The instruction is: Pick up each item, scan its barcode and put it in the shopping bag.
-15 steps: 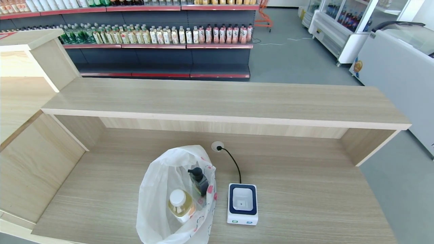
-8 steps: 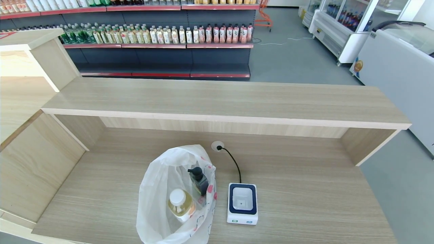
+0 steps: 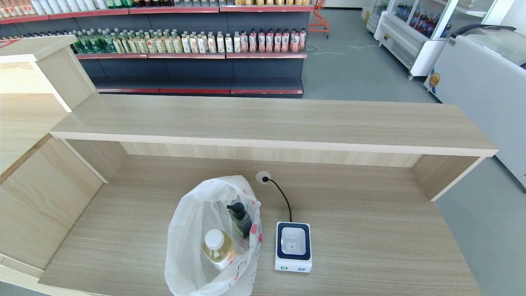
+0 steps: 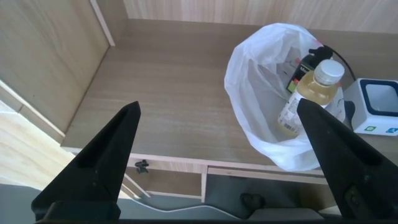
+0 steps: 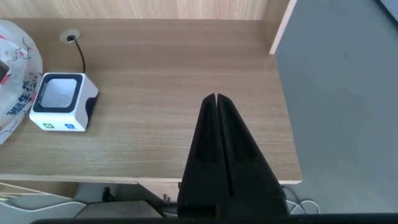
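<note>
Across the last second nothing on the pale wood-grain checkout counter (image 3: 370, 230) has moved; only the head view has drifted a touch. I read that as the robot resting between steps, not working.

The one white translucent plastic shopping bag (image 3: 193, 230) stands open at the lower centre of the head view. Just right of it sits the one white-and-navy box-shaped barcode scanner (image 3: 292, 246), close to the bag but apart from it.

Two items are in the bag: a clear bottle of yellow liquid with a white cap (image 3: 218, 246) toward the bottom edge, and a dark pump bottle with a black head (image 3: 240, 220) just above it. With both bagged, the job looks finished as far as these views tell.

One thin black cable (image 3: 283, 197) runs up from the scanner.

The left gripper (image 4: 214, 162) is spread wide and empty; the right gripper (image 5: 215, 98) has its fingers pressed together, grasping nothing.
</note>
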Controlling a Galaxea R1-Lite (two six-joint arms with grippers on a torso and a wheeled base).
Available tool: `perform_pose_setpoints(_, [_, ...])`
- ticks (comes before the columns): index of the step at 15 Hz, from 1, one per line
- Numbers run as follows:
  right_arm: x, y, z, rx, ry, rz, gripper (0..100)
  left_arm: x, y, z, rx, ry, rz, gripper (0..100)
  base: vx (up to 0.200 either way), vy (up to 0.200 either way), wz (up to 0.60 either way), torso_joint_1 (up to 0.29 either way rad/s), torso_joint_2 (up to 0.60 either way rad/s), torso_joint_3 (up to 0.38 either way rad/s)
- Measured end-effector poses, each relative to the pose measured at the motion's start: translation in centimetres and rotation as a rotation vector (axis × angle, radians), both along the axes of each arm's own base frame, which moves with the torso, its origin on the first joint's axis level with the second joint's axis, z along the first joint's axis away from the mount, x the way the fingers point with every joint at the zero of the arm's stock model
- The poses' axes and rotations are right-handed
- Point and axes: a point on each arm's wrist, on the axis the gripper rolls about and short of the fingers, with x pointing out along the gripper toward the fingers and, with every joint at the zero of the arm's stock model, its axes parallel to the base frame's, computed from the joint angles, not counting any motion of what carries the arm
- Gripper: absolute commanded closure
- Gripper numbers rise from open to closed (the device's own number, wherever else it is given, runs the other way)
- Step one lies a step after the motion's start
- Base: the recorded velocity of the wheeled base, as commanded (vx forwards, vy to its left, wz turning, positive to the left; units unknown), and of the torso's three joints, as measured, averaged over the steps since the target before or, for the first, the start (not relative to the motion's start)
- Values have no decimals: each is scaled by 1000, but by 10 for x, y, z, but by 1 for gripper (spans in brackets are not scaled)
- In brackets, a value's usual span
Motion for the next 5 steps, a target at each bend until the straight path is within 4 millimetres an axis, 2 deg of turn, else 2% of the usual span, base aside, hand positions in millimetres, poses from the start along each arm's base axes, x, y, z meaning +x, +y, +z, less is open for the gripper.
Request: perform_pose_setpoints(5, [0, 0, 0, -2, 0, 0, 100, 0, 0, 0, 0, 0, 0, 0, 0, 0, 0, 0, 0, 0])
